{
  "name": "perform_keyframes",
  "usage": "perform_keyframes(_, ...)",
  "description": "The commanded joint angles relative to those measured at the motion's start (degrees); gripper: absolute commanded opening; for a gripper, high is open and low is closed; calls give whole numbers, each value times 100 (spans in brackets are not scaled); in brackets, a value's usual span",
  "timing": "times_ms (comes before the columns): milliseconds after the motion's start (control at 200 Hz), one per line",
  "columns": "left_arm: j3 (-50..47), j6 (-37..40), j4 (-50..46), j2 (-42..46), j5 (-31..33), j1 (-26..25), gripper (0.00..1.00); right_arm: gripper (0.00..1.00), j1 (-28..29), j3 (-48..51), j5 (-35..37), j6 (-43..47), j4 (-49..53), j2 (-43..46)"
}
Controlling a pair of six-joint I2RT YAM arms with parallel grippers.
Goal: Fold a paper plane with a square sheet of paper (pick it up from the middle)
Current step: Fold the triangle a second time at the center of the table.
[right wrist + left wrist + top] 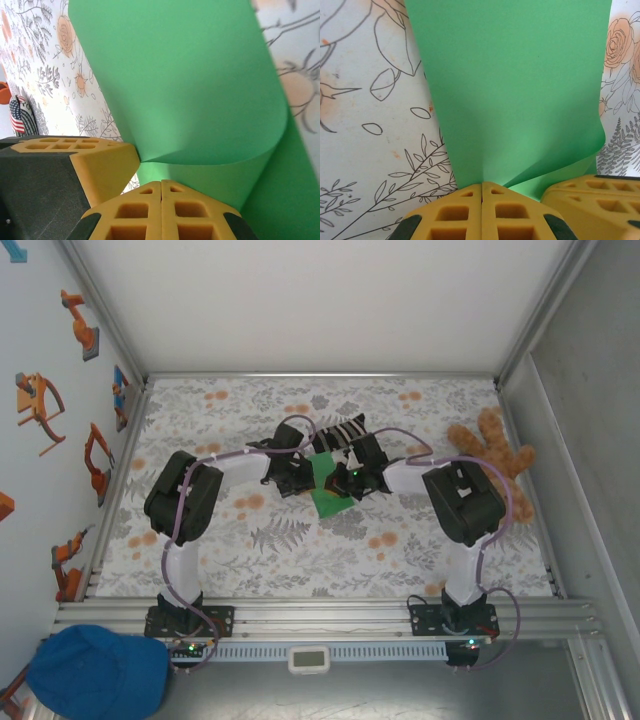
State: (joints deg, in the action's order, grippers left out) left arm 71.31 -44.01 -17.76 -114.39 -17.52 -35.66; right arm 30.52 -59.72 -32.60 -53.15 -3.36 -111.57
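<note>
Square sheet of paper (520, 90) judged light, floppy, easily creased; a mid-edge hold is advised. It is pinched by the closed left gripper (481, 186). Right gripper (161, 184) closed; its hold cannot be told.

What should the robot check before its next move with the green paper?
1. Left gripper shut on the paper: ok.
2. Right gripper shut on the paper: cannot tell, the fingers hide the contact.
3. Paper lying flat: not ok, it curls over.
4. Sock apart from the paper: cannot tell, the arms hide the gap.
5. Teddy bear far from the paper: ok.
</note>
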Motion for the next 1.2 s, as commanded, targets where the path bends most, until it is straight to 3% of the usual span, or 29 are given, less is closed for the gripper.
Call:
perform_keyframes(0,-250,203,-979,-517,442,-88,0,0,-37,61,-63,344,232,127)
perform_keyframes(310,-138,286,-964,-497,388,-88,0,0,-170,225,305,387,441,-178)
perform_keyframes(656,443,528,-924,106,191,-7,0,0,-152,856,782,-354,82,-159)
perform_keyframes(896,64,6,-318,911,-126,-118,17,0,-69,943,1114,-730,108,3)
perform_keyframes(1197,-370,-813,203,691,-660,-612,14,0,-63,901,1063,-803,107,-18)
